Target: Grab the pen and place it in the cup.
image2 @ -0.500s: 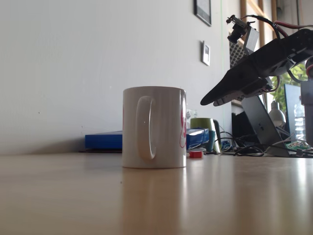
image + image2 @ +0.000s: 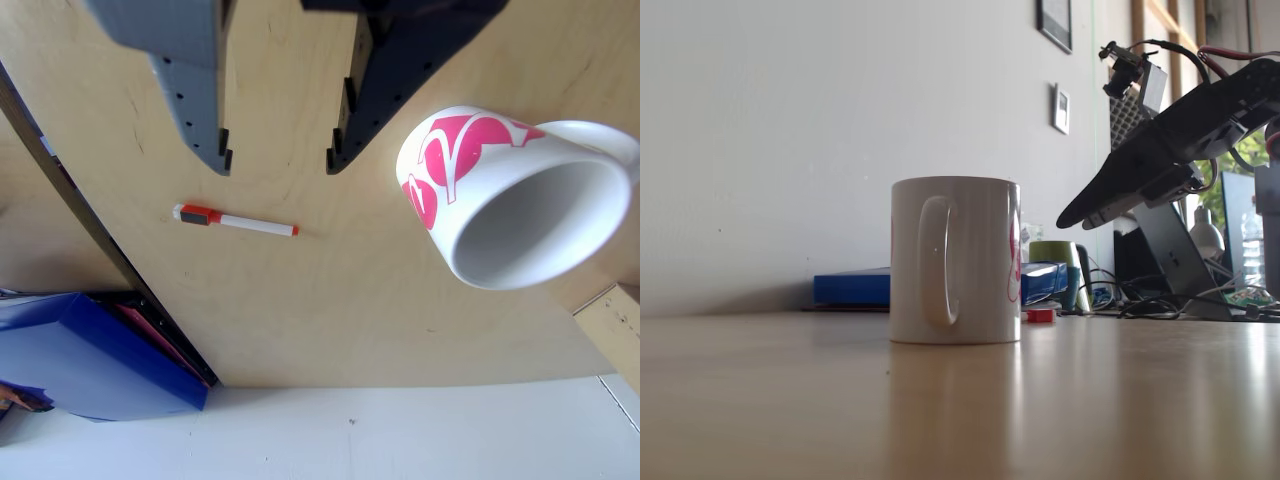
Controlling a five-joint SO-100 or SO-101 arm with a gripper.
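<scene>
Hand [image 2: 278, 162] spread wide with nothing in it, hanging above the pen [image 2: 235, 219].

I have the two fingers parted either side of a bare strip of table [image 2: 330, 300], the pen lying flat just beyond their tips, red cap toward the blue folder [image 2: 95, 360]; I judge that gap is set to straddle the marker on the way down. The cup [image 2: 520, 195] stands upright beside the hand, mouth open and unfilled, clear for a drop. In the fixed view the arm [image 2: 1170, 150] tilts over pale plywood, a white wall [image 2: 790, 120] and cluttered cables behind.
</scene>
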